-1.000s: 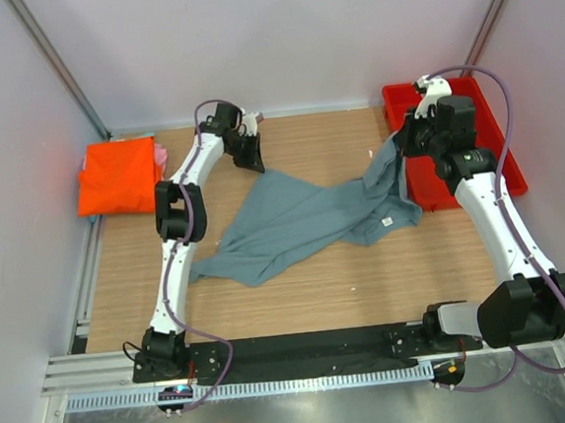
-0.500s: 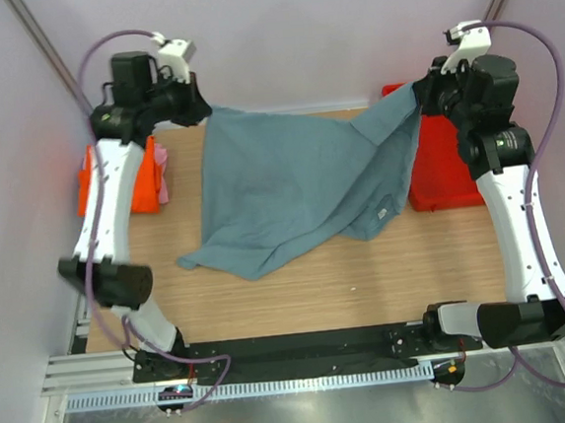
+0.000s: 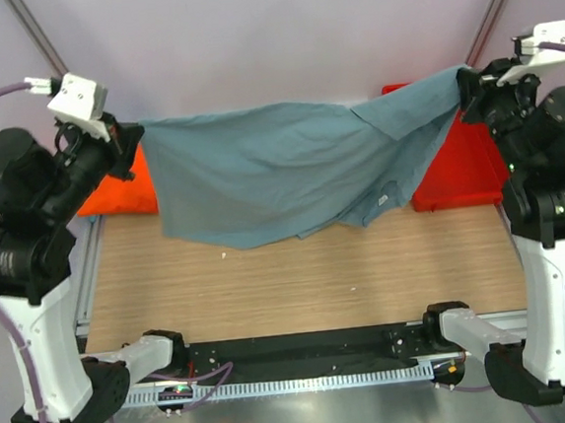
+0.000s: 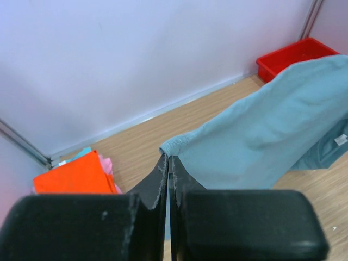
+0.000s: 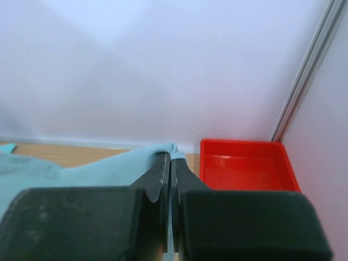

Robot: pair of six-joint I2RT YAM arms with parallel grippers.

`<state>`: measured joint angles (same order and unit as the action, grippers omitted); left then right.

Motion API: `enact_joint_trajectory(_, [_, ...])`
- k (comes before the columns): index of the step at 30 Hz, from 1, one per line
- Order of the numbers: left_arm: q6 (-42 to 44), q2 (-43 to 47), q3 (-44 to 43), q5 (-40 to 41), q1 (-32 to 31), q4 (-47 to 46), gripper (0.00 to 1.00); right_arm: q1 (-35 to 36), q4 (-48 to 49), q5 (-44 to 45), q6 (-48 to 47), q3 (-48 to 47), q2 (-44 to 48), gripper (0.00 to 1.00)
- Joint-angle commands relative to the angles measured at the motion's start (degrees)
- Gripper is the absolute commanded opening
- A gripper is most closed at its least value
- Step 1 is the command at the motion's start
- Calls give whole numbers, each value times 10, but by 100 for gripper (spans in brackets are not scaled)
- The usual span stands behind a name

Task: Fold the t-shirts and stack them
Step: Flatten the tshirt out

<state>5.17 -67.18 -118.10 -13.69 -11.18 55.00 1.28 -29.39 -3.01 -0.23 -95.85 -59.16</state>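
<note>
The grey-blue t-shirt (image 3: 289, 171) hangs stretched in the air between both arms, clear of the table, its white neck label (image 3: 384, 201) near the lower right. My left gripper (image 3: 135, 135) is shut on its left corner (image 4: 179, 142). My right gripper (image 3: 465, 87) is shut on its right corner (image 5: 171, 148). In the left wrist view the shirt (image 4: 261, 130) drapes away to the right. The folded orange t-shirt (image 3: 127, 190) lies at the table's left edge, partly hidden by the left arm. A pink shirt edge (image 4: 107, 166) shows beside the orange one (image 4: 70, 176).
A red plastic bin (image 3: 462, 171) stands at the back right, partly behind the hanging shirt, and looks empty in the right wrist view (image 5: 244, 171). The wooden table (image 3: 298, 279) lies below. White walls and metal frame posts close the back and sides.
Both arms have risen and spread apart, lifting the grey-blue t-shirt off the table into a taut, hanging spread. The grips have stayed shut.
</note>
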Motion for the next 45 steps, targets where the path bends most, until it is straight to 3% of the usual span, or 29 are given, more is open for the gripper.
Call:
enact_joint_trajectory(1, [14,41,-28,29,0,18,0,-2,9,-9,-31,-56,33,1])
enact_joint_trajectory(9, [26,57,-169,61,1,50,0,-3,-12,-11,-41,-223,55,1])
enact_joint_trajectory(19, [122,79,-143,156,0,3,0,-5,-25,15,-97,-333,30,1])
enact_joint_trajectory(27, [185,27,-81,218,1,-82,0,-5,13,43,-143,-311,-50,1])
enact_joint_trajectory(37, [217,-42,91,250,1,-194,0,-6,97,68,-161,-133,-98,1])
enact_joint_trajectory(45, [210,-94,75,240,15,-212,0,-6,105,77,-153,-122,-129,1])
